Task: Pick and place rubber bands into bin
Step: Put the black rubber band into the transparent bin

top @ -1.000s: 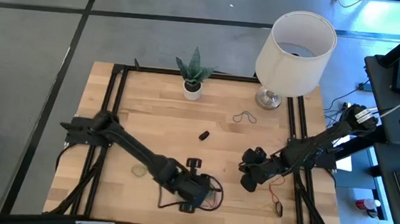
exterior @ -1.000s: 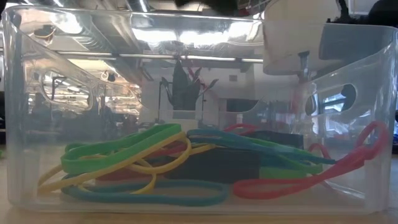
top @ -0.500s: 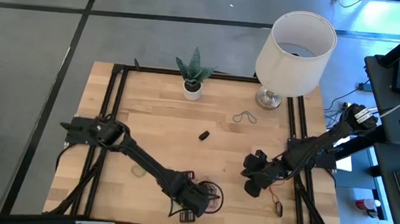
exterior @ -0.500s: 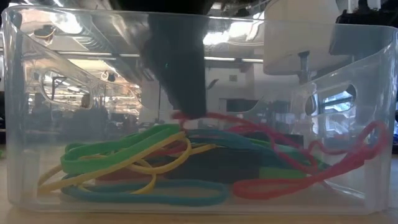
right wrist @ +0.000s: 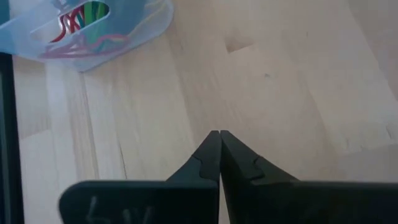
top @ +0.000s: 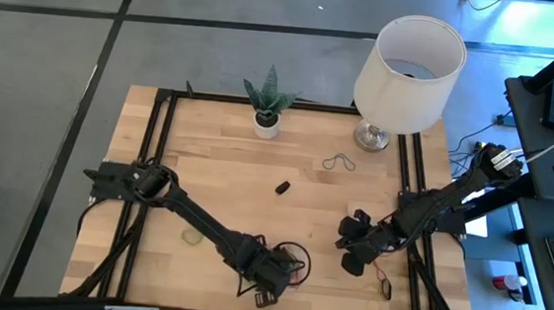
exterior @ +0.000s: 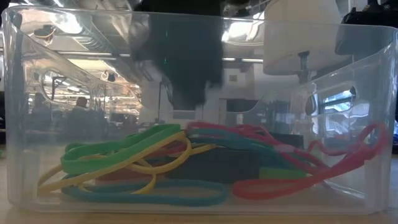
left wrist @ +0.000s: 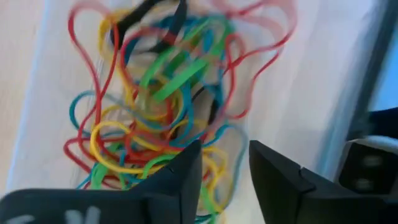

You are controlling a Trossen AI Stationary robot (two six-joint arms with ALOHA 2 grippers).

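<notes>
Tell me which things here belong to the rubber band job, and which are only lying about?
Job: bin; rubber bands inside; loose bands on table.
Lying about: plant pot; lamp; small black piece.

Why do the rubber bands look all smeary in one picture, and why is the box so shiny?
Left wrist view: the bands sit very close to the camera and look smeared, while the open left pincer stays crisp. Low view: the clear bin wall mirrors ceiling lights as bright streaks, and the pincer inside is a dark blur. Right wrist view: sharp wood, the shut right pincer over it.
</notes>
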